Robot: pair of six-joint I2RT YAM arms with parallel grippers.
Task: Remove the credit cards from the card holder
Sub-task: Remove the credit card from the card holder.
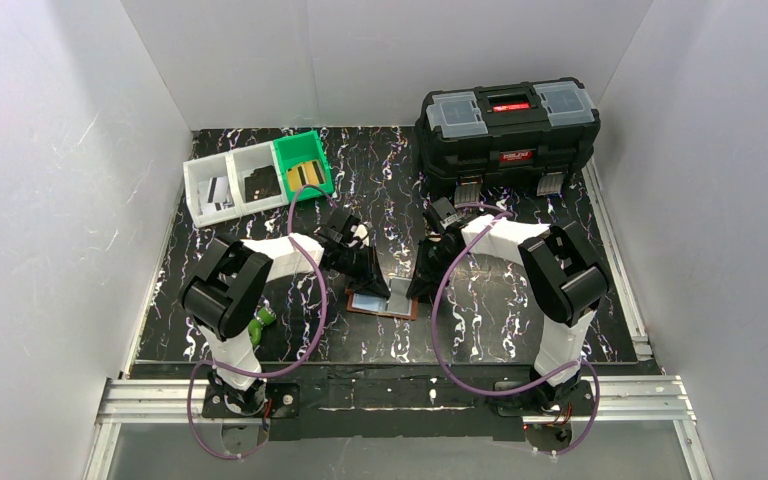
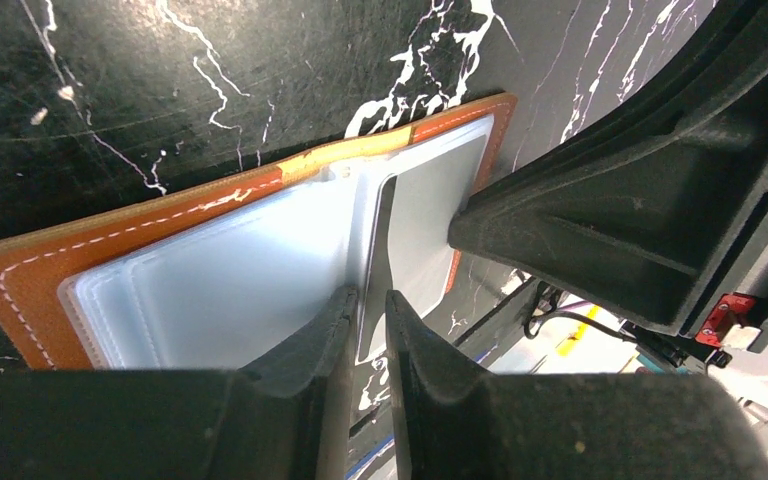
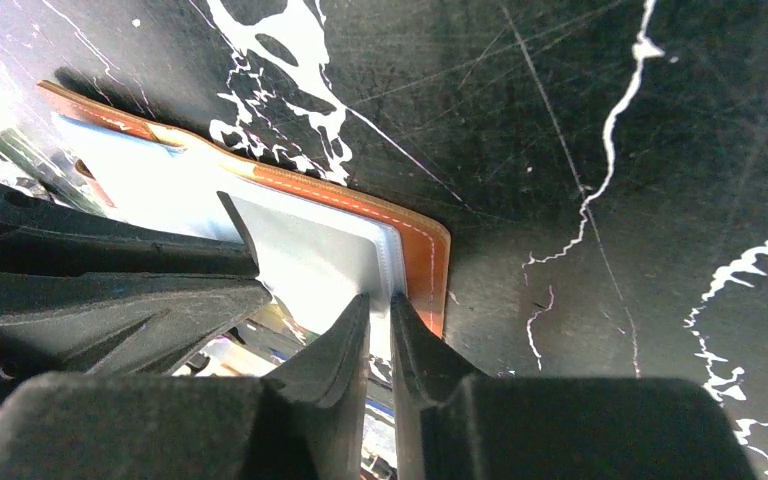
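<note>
Card holder [image 2: 230, 280]: lies unfolded on the black marbled table [image 1: 380, 190], between the two arms and inside face up. Shows a brown leather border around glossy pale grey-blue pockets.
Done: holder opened flat, judging by how it lies.
Left to do: apparently every card. No credit card shows free on the table or clear of a pocket.
Step in hand: probably the first pull, with one side pinned and the other drawing.
Left gripper [image 2: 368, 310]: nearly closed, pinching a thin pale leaf raised at the middle fold of the card holder. Could be a card or only a pocket sleeve; too glossy to tell.
Right gripper [image 3: 380, 312]: nearly closed on the outer edge of the pale pocket on the holder's right half, across that pocket from the left gripper.
Pockets: pale and reflective throughout, with no print or colour of a card showing.
White bins [image 1: 192, 195]: far left of the table, well apart from the holder. Hold dark flat pieces too small to name.
Green bin [image 1: 290, 150]: touching the white bins, with something yellow and black inside.
Black toolbox [image 1: 508, 125]: far right, lid shut, contents hidden.
</note>
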